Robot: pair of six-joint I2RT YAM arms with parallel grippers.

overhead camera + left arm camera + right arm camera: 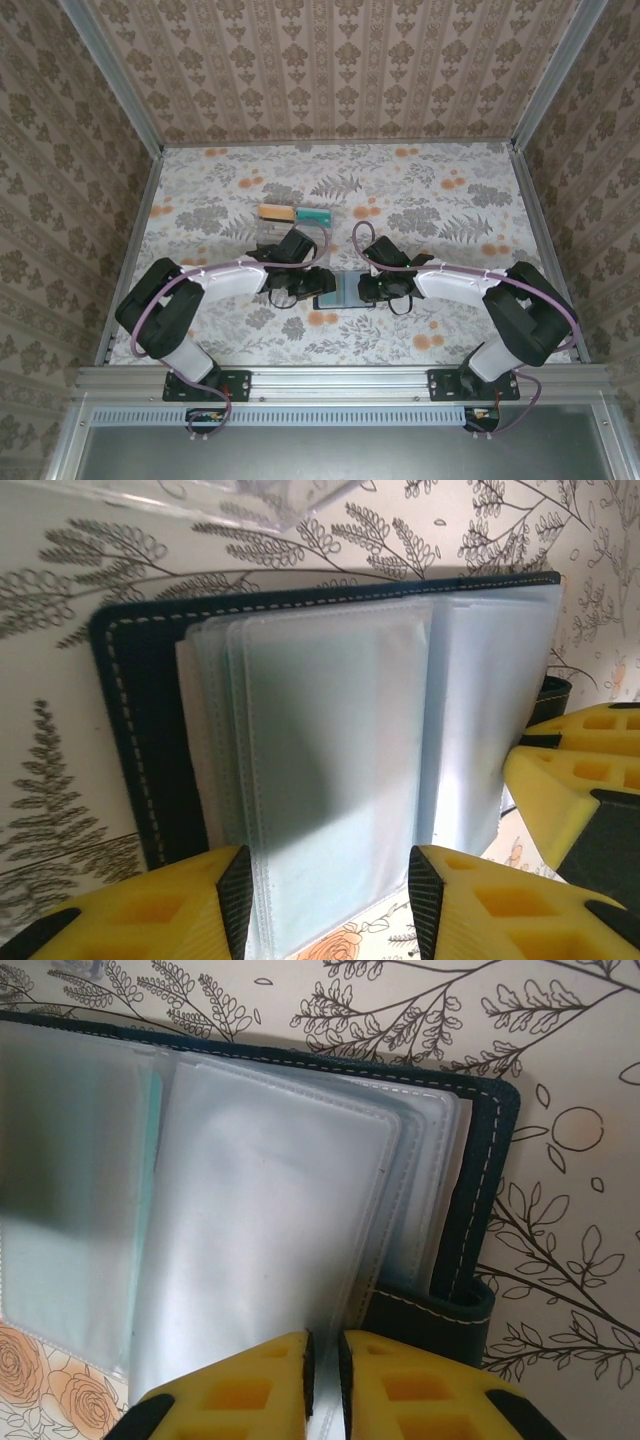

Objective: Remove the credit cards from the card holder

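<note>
- Card holder [343, 290] lies open on the flowered desk [470, 210], directly between the two end effectors. Its dark cover [140, 740] with pale stitching is flat, and its clear sleeves are fanned upward.
- Left end effector [330, 880] has its yellow fingers [190, 910] spread wide, one at each side of the near edge of the sleeve stack. I cannot tell whether either finger touches the plastic.
- Right end effector [325, 1355] has its fingers slightly apart and opening, at the lower edge of one clear sleeve [270, 1240]. That sleeve rises from the holder just ahead of its fingertips.
- A teal strip [152, 1150] shows through another sleeve, off to the left of the right end effector. It looks like a card edge, though I cannot be sure.
- Two credit cards lie side by side beyond the left end effector and apart from the holder: an orange-yellow card [275, 212] and a teal card [313, 215]. They seem to sit in a clear plastic tray [270, 232].
- One finger of the right end effector sits just right of the left one, beside the holder's right-hand page.
</note>
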